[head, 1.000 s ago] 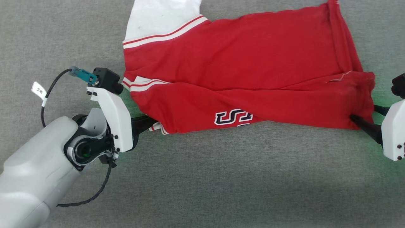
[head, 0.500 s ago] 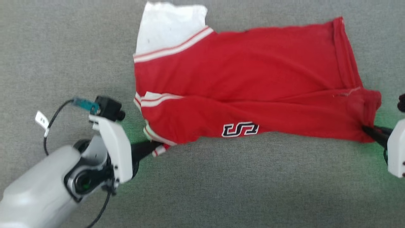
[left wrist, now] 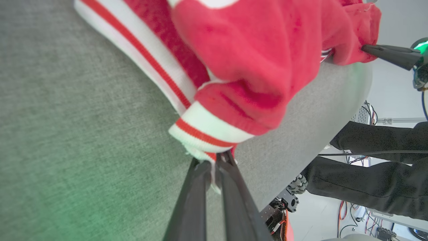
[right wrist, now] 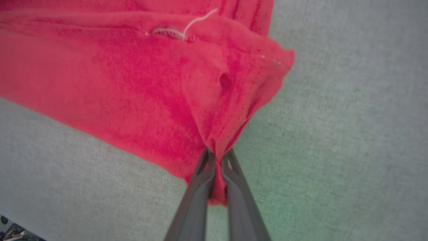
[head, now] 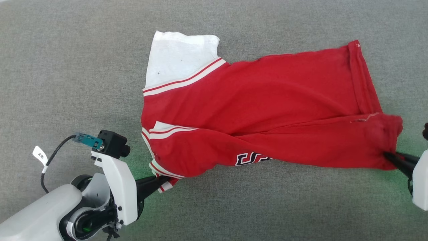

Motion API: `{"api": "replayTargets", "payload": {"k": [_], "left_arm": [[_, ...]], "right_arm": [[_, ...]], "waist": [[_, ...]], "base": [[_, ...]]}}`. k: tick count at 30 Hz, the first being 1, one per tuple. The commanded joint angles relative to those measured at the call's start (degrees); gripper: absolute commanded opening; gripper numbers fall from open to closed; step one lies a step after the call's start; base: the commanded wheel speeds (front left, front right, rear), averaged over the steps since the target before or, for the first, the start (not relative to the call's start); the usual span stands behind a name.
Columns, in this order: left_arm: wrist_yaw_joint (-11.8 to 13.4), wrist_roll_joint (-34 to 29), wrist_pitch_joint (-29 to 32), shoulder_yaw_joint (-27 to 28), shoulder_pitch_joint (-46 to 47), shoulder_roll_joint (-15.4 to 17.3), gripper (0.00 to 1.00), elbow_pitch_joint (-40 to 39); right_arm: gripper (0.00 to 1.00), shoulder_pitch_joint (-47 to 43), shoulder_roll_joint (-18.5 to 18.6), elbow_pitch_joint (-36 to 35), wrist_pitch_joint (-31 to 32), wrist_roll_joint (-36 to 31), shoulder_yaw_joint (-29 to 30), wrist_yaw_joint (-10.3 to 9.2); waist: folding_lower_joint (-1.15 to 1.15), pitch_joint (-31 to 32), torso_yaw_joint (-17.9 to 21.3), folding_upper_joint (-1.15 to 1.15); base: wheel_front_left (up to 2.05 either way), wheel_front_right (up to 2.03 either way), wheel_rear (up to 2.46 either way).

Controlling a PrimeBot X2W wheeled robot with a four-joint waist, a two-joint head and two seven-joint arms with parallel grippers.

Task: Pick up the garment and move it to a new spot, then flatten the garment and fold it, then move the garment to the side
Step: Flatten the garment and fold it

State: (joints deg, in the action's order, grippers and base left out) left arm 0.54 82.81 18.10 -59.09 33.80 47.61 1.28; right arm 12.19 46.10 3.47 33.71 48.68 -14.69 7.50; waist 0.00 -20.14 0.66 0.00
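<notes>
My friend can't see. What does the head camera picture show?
A red jersey with white sleeves lies on a grey table, stretched between the robot's left fingers, pinching striped trim, and right fingers, pinching a red corner.

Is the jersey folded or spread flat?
Partly folded, not flat: the red jersey has a near layer lapped over its body, lettering curling under the edge.

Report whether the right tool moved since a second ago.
Yes: against the hem corner of the jersey, the right tool has closed onto it. Camera shifted; other travel unclear.
</notes>
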Motion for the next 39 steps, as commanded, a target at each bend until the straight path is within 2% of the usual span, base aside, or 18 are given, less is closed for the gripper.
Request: {"api": "replayTargets", "payload": {"k": [1, 2, 3, 4, 10, 14, 20, 24, 27, 28, 30, 35, 39], "left_arm": [[0.46, -0.49, -0.69, 0.20, -0.56, 0.12, 0.00, -0.22], [0.65, -0.81, -1.10, 0.30, -0.66, 0.17, 0.32, -0.16], [0.72, -0.74, -1.62, 0.57, -0.88, 0.09, 0.62, -0.08], [0.80, -0.67, -2.21, 0.84, -1.05, 0.21, 0.99, -0.14], [0.92, -0.66, -8.41, 4.28, -2.32, 2.63, 1.00, -1.17], [1.69, -1.92, -14.38, 7.51, -1.83, 3.87, 1.00, 0.06], [1.96, -3.84, -22.93, 12.75, 2.08, 2.34, 1.00, 7.48], [1.30, -5.21, -24.95, 14.67, 6.84, 0.84, 1.00, 14.30], [1.34, -7.52, -22.96, 13.92, 11.53, -0.15, 1.00, 20.08], [0.94, -8.37, -19.85, 13.17, 15.04, -0.69, 1.00, 24.23], [0.74, -8.73, -17.81, 12.62, 16.95, -0.96, 1.00, 26.44], [-0.33, -10.46, -2.85, 8.07, 24.52, -1.87, 1.00, 36.51], [0.04, -10.06, 7.16, 6.59, 29.79, -2.10, 1.00, 42.21]], "right_arm": [[0.61, -0.58, -0.61, -0.95, -0.92, -1.14, 1.14, -0.03], [1.00, -0.89, -1.15, -1.08, -1.66, -1.63, 1.89, -0.03], [1.00, -1.05, -1.93, -1.16, -2.42, -2.06, 2.99, -0.03], [1.00, -1.23, -2.74, -1.30, -3.20, -2.51, 4.16, -0.03], [1.00, -3.04, -6.94, -3.55, -10.59, -6.81, 11.01, -0.02], [1.00, -3.35, -11.51, -6.23, -17.72, -10.32, 14.17, -0.02], [1.00, -1.89, -19.95, -9.24, -30.54, -14.56, 16.33, -0.02], [1.00, -1.10, -23.56, -10.15, -36.10, -16.23, 15.80, -0.02], [1.00, -1.19, -25.16, -10.32, -38.19, -16.98, 14.86, -0.02], [1.00, -1.23, -25.42, -10.30, -38.81, -16.94, 14.17, -0.02], [1.00, -1.19, -25.62, -10.17, -38.95, -16.78, 13.87, -0.02], [1.00, -0.81, -26.00, -9.06, -39.33, -16.16, 12.75, -0.02], [1.00, -0.36, -26.04, -7.61, -39.50, -15.20, 11.63, -0.02]], "waist": [[0.00, 0.08, 0.07, 0.00], [0.00, 0.18, 0.10, 0.00], [0.00, 0.33, 0.11, 0.00], [0.00, 0.53, 0.17, 0.00], [0.00, 2.27, 1.31, 0.00], [0.00, 3.23, 3.18, 0.00], [0.00, 3.15, 7.76, 0.00], [0.00, 2.66, 11.67, 0.00], [0.00, 2.05, 14.50, 0.00], [0.00, 1.47, 16.11, 0.00], [0.00, 1.09, 16.85, 0.00], [0.00, -0.67, 19.90, 0.00], [0.00, -2.24, 21.36, 0.00]], "base": [[0.00, 0.00, 0.00], [0.00, 0.00, 0.00], [0.00, 0.00, 0.00], [0.00, 0.00, 0.00], [0.00, 0.00, 0.00], [0.00, 0.00, 0.00], [0.00, 0.00, 0.00], [0.00, 0.00, 0.00], [0.00, 0.00, 0.00], [0.00, 0.00, 0.00], [0.00, 0.00, 0.00], [0.00, 0.00, 0.00], [0.00, 0.00, 0.00]]}}
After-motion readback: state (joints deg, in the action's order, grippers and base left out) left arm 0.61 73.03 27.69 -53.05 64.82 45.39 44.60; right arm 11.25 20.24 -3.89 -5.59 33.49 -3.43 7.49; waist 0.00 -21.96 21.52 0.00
